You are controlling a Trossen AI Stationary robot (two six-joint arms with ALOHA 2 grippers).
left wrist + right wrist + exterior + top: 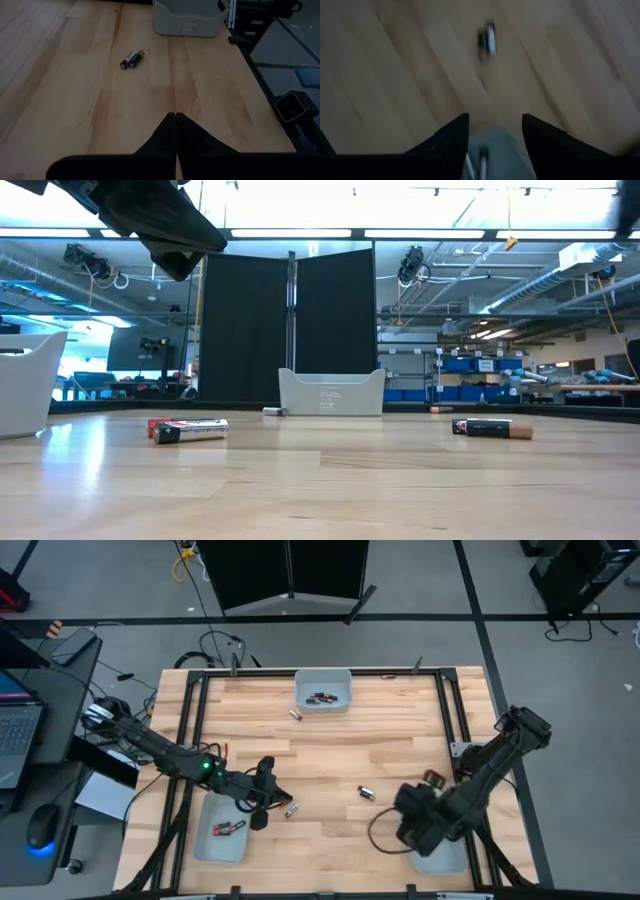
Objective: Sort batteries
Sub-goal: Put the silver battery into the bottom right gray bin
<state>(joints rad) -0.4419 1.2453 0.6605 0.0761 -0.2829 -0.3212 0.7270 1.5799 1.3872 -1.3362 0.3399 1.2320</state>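
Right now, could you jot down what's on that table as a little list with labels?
table: pale wooden top
far tray: pale bin at the far edge, dark batteries inside
left near tray: pale, holding red-and-black batteries
right near tray: pale, mostly under the right arm
loose batteries: one beside the far tray, one by the left gripper, one mid-table
left gripper: jaws closed, empty
right gripper: jaws apart, above its tray

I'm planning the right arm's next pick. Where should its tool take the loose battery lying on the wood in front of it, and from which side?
Grip the loose battery across the middle of its barrel, coming straight down from above. It lies flat on the bare table with nothing touching it, so both long sides are free. The right tool is open; I'd turn it so its fingers close across the short width.
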